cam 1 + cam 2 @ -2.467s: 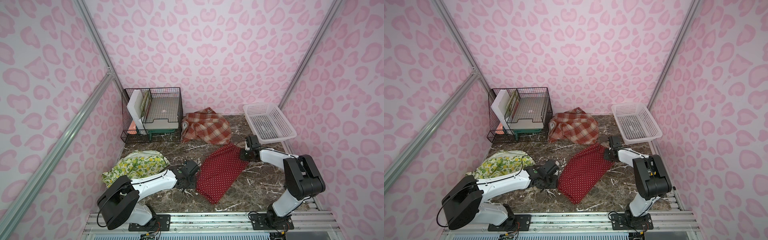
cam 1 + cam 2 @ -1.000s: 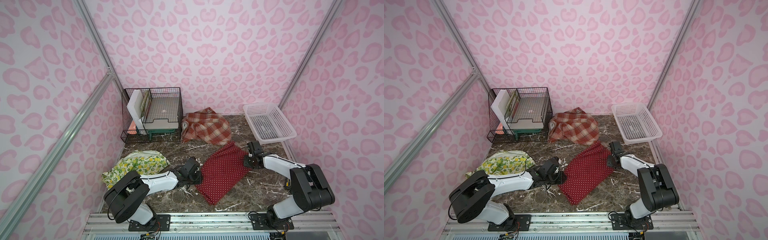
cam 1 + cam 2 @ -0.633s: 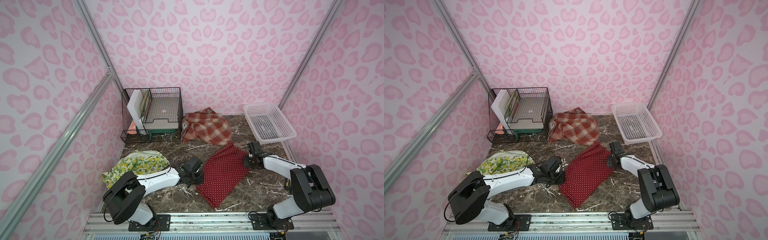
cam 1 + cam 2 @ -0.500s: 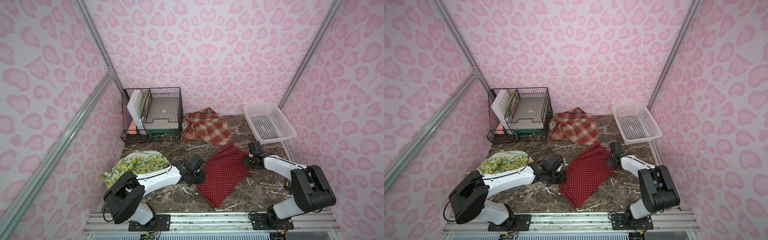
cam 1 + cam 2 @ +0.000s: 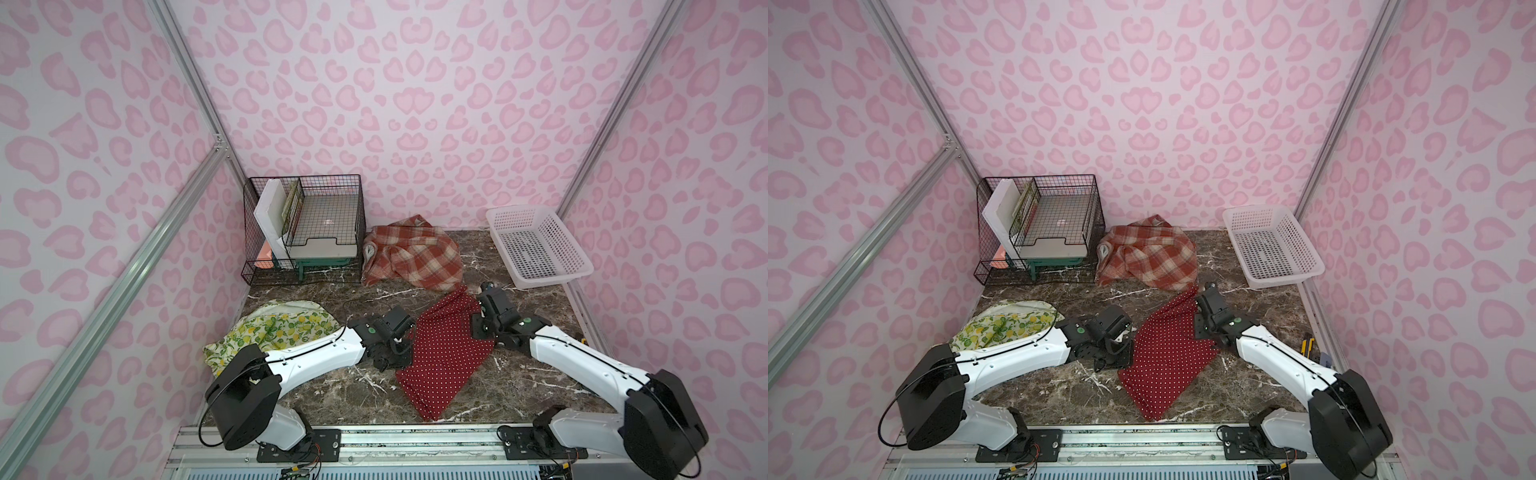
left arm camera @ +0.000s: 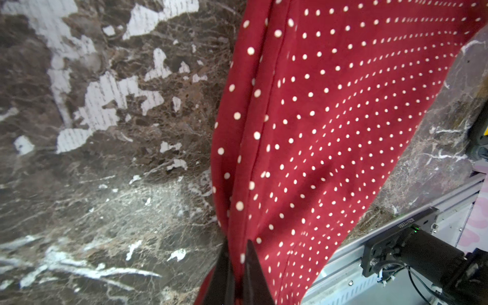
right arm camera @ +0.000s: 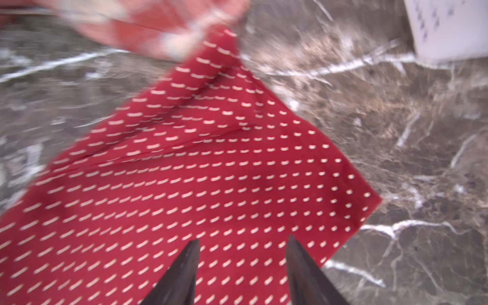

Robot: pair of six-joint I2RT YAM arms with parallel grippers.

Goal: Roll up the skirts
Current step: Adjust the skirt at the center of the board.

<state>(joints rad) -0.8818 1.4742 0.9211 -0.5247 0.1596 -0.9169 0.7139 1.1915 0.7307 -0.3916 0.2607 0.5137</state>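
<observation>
Red dotted skirt (image 5: 444,353), long axis diagonal on table (image 5: 519,374): left tool (image 6: 237,250) clenched on one long edge, right tool (image 7: 243,238) released over opposite edge.

text: none legible | black mount (image 6: 404,232): small print, unreadable

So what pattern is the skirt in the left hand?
The skirt is red with white polka dots; clearest in the left wrist view.
</observation>
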